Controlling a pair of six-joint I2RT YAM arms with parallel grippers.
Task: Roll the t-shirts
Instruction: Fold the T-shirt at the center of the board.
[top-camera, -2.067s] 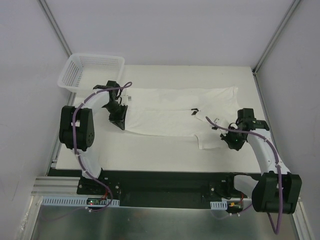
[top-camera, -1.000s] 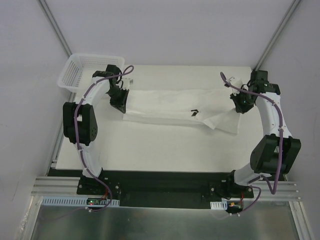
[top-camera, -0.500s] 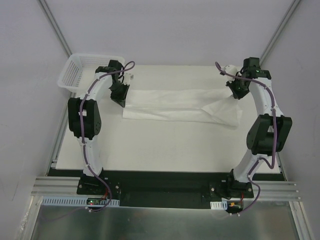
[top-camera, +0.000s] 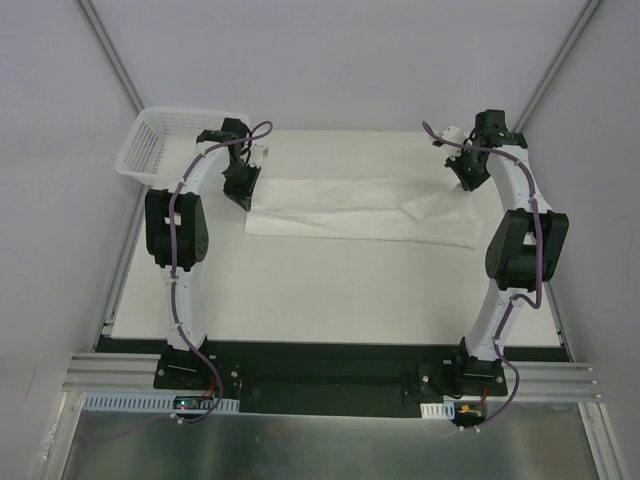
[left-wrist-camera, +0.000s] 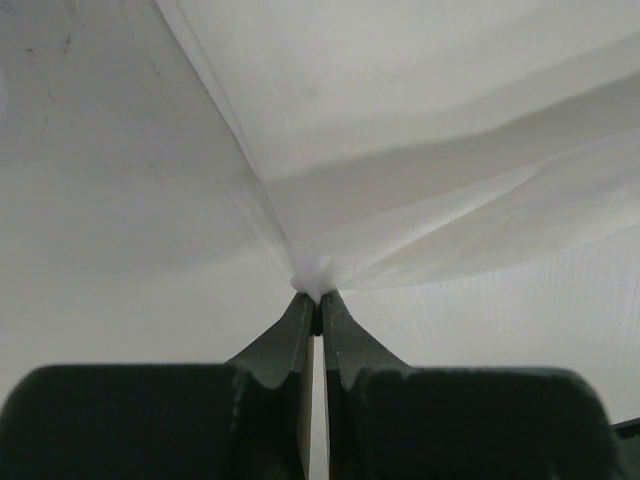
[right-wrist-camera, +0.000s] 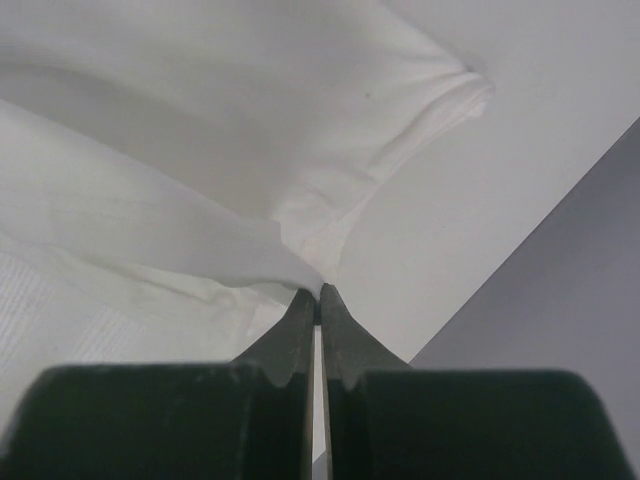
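Note:
One white t-shirt (top-camera: 350, 208) lies folded into a long band across the far half of the table. My left gripper (top-camera: 242, 196) is shut on its left end, where a pinch of white cloth (left-wrist-camera: 316, 285) bunches at the fingertips. At the right end my right gripper (top-camera: 467, 180) is shut on a fold of the t-shirt (right-wrist-camera: 290, 265) beside a sleeve (right-wrist-camera: 430, 110). A sleeve flap (top-camera: 440, 208) lies folded over near the right end. The neck tag is hidden.
A white mesh basket (top-camera: 170, 140) stands at the table's far left corner, just behind the left arm. White enclosure walls close in on both sides; the right one (right-wrist-camera: 560, 300) is close beside the right gripper. The table's near half (top-camera: 330, 290) is bare white.
Both grippers have carried the near edge of the t-shirt away toward the far side, folding it over into a narrower band. The dark neck tag is now covered.

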